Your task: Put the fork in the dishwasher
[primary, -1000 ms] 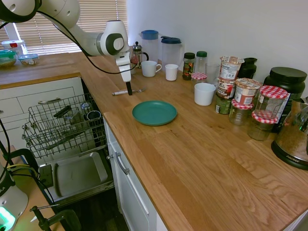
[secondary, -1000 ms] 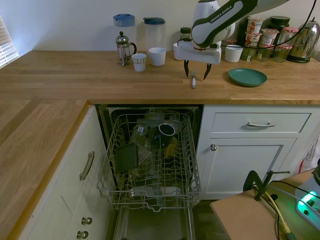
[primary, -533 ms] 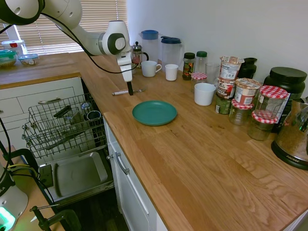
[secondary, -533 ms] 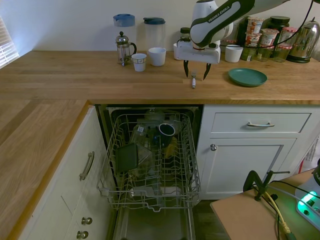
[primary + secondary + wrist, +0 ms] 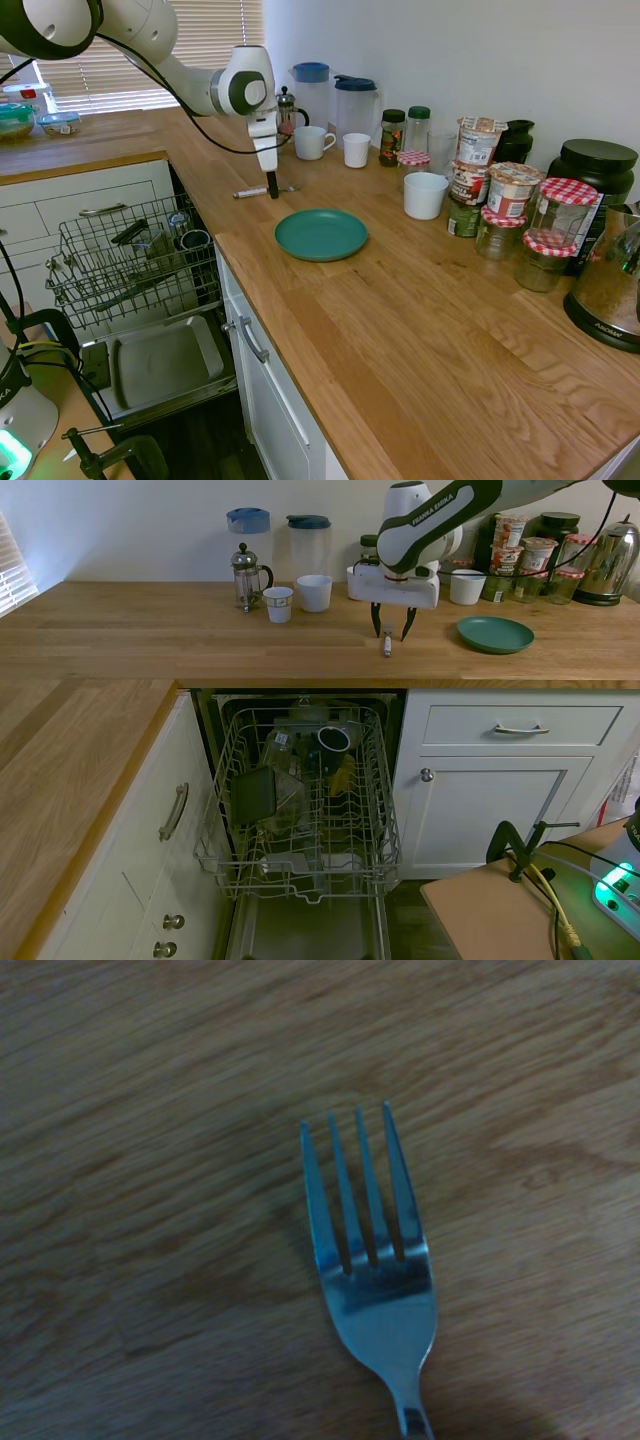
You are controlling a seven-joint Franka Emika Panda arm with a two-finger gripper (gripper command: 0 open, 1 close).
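**Gripper down at the fork on the worktop**

Here we see the fork (image 5: 262, 190) lying flat on the wooden worktop (image 5: 420, 330), between the green plate (image 5: 321, 234) and the corner where the worktop turns. In the wrist view its four tines and the top of its neck (image 5: 372, 1250) fill the picture against bare wood grain, so it rests on the wood and nothing else.

The gripper (image 5: 392, 636) stands upright over the fork, fingers pointing down, one on either side of the handle. In the second exterior view the fingers are still wide apart around it, and they do not yet press on the metal.

The dishwasher (image 5: 310, 810) is open below the worktop edge, well apart from the fork, its wire rack (image 5: 130, 260) pulled out and partly loaded with dishes, the door panel (image 5: 165, 360) folded down beneath.

Beyond the fork from the plate stand a French press (image 5: 249, 577) and two white cups (image 5: 298, 598); jars (image 5: 510, 210) crowd the wall past the plate.
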